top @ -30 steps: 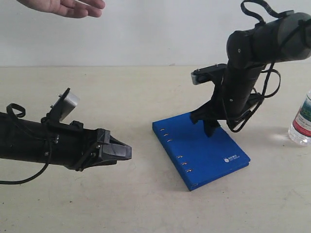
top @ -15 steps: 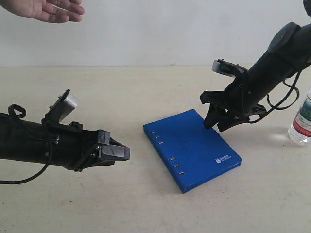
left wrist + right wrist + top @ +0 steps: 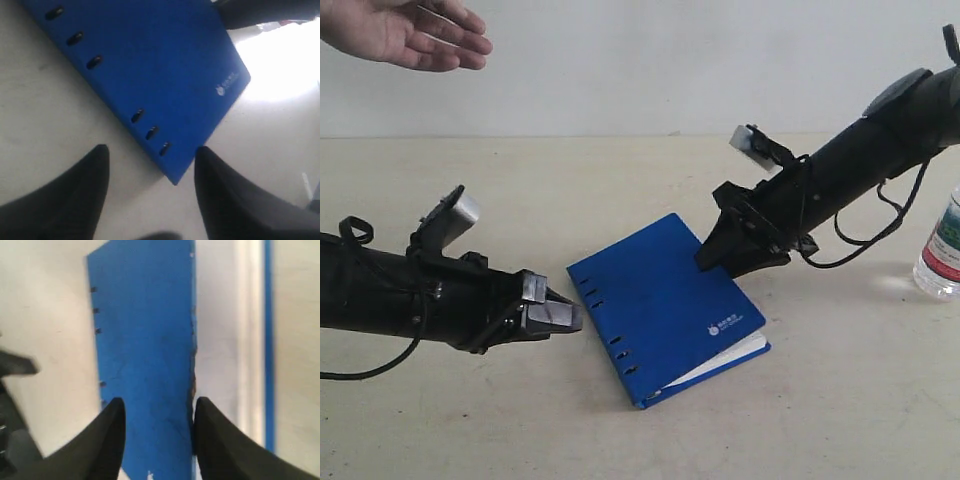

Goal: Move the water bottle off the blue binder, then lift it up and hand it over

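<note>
The blue binder (image 3: 655, 295) lies on the table, its cover gaping so white pages (image 3: 732, 358) show at the near right edge. My right gripper (image 3: 705, 262) reaches down onto its far right edge. Its jaws stand apart: one finger over the blue cover (image 3: 145, 340), the other at the cover's edge beside the pages (image 3: 225, 340). My left gripper (image 3: 565, 315) hovers open just left of the binder, whose corner (image 3: 175, 177) points between its fingertips. The water bottle (image 3: 942, 250) stands upright on the table at the far right, off the binder and away from both grippers.
An open human hand (image 3: 405, 32) hangs palm up at the top left, above the table's far edge. The beige table (image 3: 620, 180) runs back to a white wall.
My right arm swung lower and leftward, its jaws narrowing, and the binder slid and turned left toward my left gripper with its cover lifting. The hand drifted left. The left arm stayed.
</note>
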Motion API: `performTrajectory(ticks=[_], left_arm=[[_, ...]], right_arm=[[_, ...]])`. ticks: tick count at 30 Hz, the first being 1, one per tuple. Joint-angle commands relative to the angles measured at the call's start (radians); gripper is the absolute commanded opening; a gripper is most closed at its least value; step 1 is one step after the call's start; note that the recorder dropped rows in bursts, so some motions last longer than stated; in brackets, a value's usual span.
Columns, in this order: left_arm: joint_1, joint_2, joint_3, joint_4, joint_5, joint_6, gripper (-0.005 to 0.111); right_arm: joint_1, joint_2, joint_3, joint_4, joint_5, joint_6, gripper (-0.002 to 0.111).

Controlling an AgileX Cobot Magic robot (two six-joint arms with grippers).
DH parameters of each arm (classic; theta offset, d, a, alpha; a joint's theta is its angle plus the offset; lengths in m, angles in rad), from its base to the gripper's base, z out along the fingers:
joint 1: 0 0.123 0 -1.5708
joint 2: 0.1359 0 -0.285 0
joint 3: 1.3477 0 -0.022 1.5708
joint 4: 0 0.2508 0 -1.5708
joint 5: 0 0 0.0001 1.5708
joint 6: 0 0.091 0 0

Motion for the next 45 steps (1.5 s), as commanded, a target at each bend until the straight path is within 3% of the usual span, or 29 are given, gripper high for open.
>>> performTrajectory(ticks=[1,5,9,14,16,20,25,34,38,45], left_arm=[[-0.004,0.002,-0.009,-0.003,-0.191,0.011,0.050],[-0.004,0.002,-0.011,-0.003,-0.179,0.011,0.050],[-0.004,0.002,-0.011,-0.003,-0.106,0.011,0.050],[-0.004,0.002,-0.011,-0.003,-0.106,0.022,0.050],[-0.004,0.002,-0.011,-0.003,-0.108,0.022,0.050],[-0.003,0.002,-0.011,-0.003,-0.136,0.022,0.050],[0.009,0.018,-0.026,-0.003,-0.214,0.043,0.050],[0.096,0.058,-0.110,-0.003,0.030,0.045,0.050],[0.134,0.058,-0.122,-0.003,0.057,0.045,0.050],[0.206,0.058,-0.122,-0.003,0.051,0.068,0.050]], right_arm=[[-0.002,-0.003,-0.002,0.067,0.101,-0.050,0.038],[0.022,-0.003,-0.002,0.067,0.104,-0.052,0.038],[0.109,0.001,-0.002,0.065,0.104,-0.115,0.038],[0.176,0.001,-0.002,0.012,-0.020,-0.165,0.037],[0.181,0.001,-0.002,-0.021,-0.067,-0.142,0.030],[0.179,0.001,-0.002,-0.059,-0.118,-0.114,0.000],[0.179,-0.003,-0.002,-0.068,-0.104,-0.155,0.000],[0.179,-0.095,-0.002,0.000,0.066,-0.307,0.000],[0.179,-0.134,-0.002,0.099,0.104,-0.371,0.000],[0.179,-0.153,-0.002,0.108,0.104,-0.375,0.000]])
